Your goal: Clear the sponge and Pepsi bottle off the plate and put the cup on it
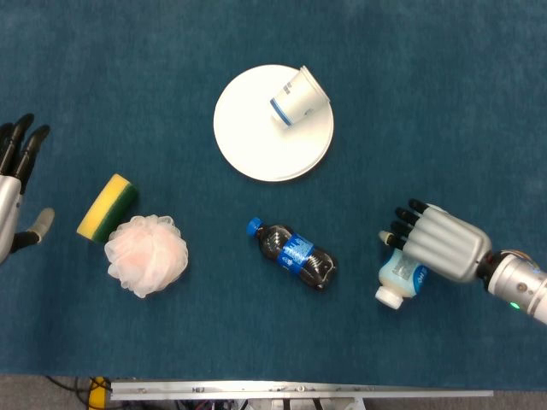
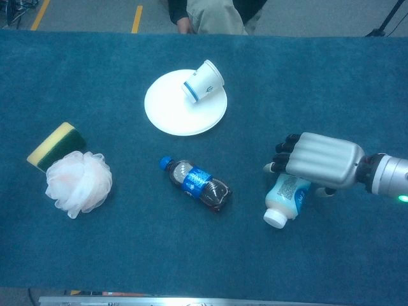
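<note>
White paper cup [image 1: 298, 96] lies tipped on my round white plate [image 1: 256, 145], well beyond my right robot hand [image 1: 438, 242], fingers spread over a pale lotion bottle [image 1: 400, 275]; left robot hand [image 1: 13, 188] open.

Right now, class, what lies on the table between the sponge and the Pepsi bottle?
The pink bath pouf lies between the sponge and Pepsi bottle, touching the sponge; both views show it.

White plate [image 1: 253, 141]; white cup [image 1: 298, 96], blue band; yellow-green sponge [image 1: 108, 207]; Pepsi bottle [image 1: 296, 254], blue label; teal table [image 1: 444, 94].
</note>
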Robot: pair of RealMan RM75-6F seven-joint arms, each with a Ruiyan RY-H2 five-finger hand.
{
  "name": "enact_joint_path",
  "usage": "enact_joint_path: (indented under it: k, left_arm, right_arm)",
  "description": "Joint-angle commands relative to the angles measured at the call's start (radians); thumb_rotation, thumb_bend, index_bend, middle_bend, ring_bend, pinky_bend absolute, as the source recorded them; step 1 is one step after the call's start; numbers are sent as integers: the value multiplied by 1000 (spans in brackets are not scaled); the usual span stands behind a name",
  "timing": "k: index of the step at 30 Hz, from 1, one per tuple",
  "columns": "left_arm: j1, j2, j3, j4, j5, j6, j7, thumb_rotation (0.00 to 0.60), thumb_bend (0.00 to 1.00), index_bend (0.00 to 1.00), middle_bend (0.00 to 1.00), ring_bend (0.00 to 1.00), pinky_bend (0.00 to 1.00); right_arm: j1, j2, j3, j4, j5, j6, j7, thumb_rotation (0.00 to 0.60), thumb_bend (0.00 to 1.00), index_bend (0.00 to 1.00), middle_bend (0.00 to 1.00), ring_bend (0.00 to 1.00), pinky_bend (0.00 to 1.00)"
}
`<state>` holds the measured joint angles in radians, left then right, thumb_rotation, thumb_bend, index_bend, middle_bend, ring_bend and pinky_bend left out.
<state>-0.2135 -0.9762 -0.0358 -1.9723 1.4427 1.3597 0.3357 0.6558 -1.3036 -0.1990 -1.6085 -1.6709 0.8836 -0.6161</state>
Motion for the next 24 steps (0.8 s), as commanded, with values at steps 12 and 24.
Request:
enact_joint_path:
  k: [12, 24]
  left_arm:
    - [1, 2, 1, 6, -2, -2, -8, 600, 272, 8, 21, 51, 229]
    - [1, 5, 0, 9, -1, -3, -18, 600, 272, 8, 21, 50, 229]
  right_arm:
    - [-30, -76, 27, 40, -41, 47, 53, 600, 0, 527, 534, 526, 473]
    - [-28, -109, 54, -32, -27, 12, -8, 600, 0, 526, 533, 526, 473]
